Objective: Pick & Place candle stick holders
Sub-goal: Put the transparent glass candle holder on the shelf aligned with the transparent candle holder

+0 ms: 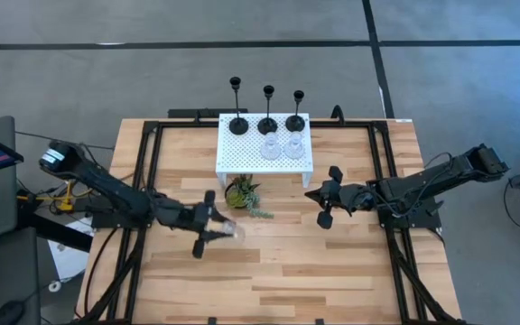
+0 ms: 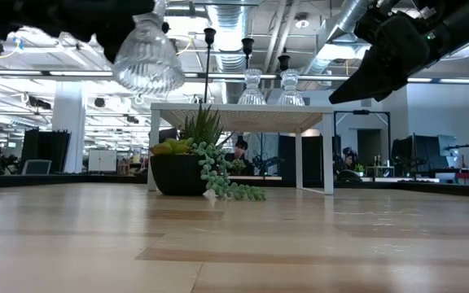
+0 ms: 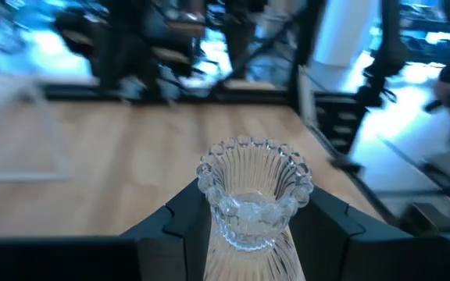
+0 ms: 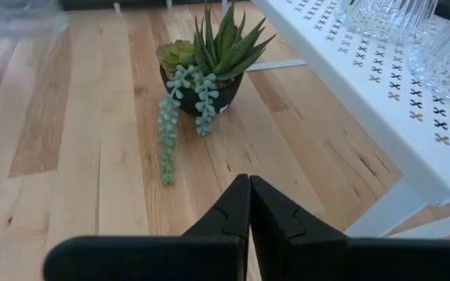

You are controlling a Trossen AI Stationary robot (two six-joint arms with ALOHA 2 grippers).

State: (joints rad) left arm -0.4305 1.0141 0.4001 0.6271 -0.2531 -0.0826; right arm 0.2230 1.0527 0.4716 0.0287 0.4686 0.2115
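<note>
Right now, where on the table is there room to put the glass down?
The wood near the table's front edge, below both arms, is bare. The left tool holds a glass holder beside the plant. The white stand has room at its front left, beside two glass holders and three black holders.

The wooden table (image 1: 332,262) carries a white perforated stand (image 1: 242,153) and a potted plant (image 1: 242,192).

arms (image 1: 116,194): dark, jointed | fingers (image 4: 233,211): black, angular, notched tips
</note>
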